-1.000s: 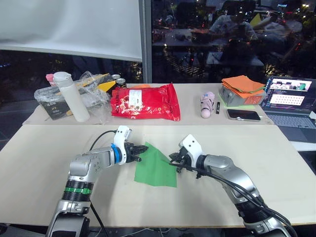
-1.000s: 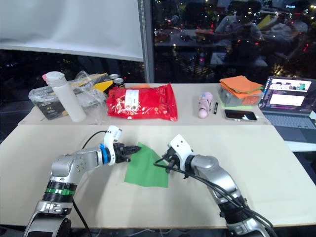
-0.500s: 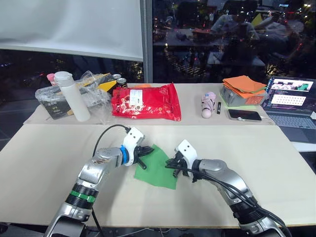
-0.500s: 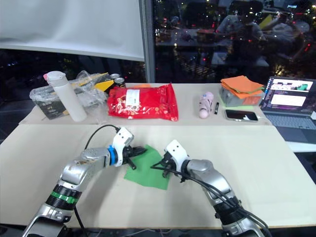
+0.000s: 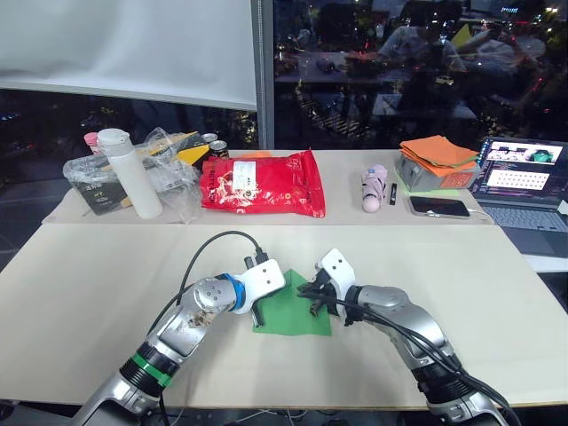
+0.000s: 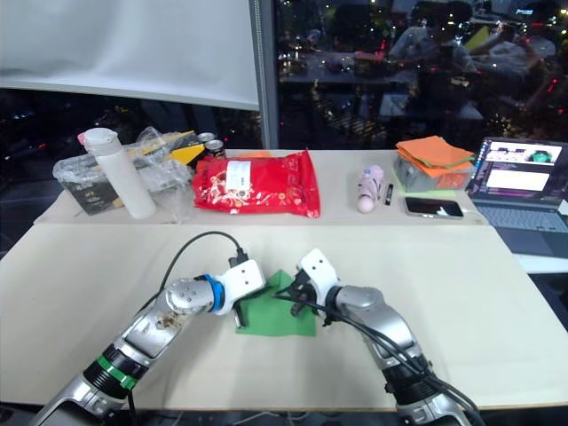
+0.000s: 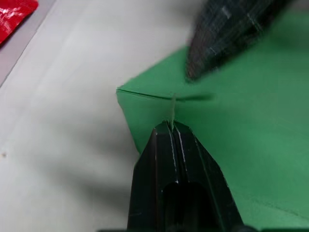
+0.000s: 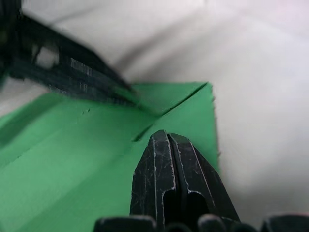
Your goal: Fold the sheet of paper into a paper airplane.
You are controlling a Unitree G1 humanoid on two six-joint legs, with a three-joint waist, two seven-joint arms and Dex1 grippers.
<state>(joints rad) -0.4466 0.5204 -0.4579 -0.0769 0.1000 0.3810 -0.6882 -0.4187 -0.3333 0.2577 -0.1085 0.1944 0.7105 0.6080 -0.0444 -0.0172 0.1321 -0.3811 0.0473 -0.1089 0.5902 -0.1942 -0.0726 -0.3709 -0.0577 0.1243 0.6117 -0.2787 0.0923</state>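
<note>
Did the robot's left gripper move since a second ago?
Yes. The left gripper has moved toward the robot's right and nearer the robot, farther from the red bag, onto the green sheet of paper.

Sheet of paper [image 5: 297, 312] left edge perhaps under left pincer [image 5: 256, 312], laptop [image 5: 524, 182] cropped

Both grippers crowd the paper [image 5: 293, 312] on the near table [image 5: 80, 293]: the left gripper [image 7: 172, 126], fingers together, presses on its far left corner, the right gripper [image 8: 166, 137], also closed, on its right edge, tips near each other. Bare table lies open to either side and in front. Behind, well apart, a red bag [image 5: 258, 183], bottle [image 5: 130, 172] and laptop [image 5: 518, 185] line the far table
</note>
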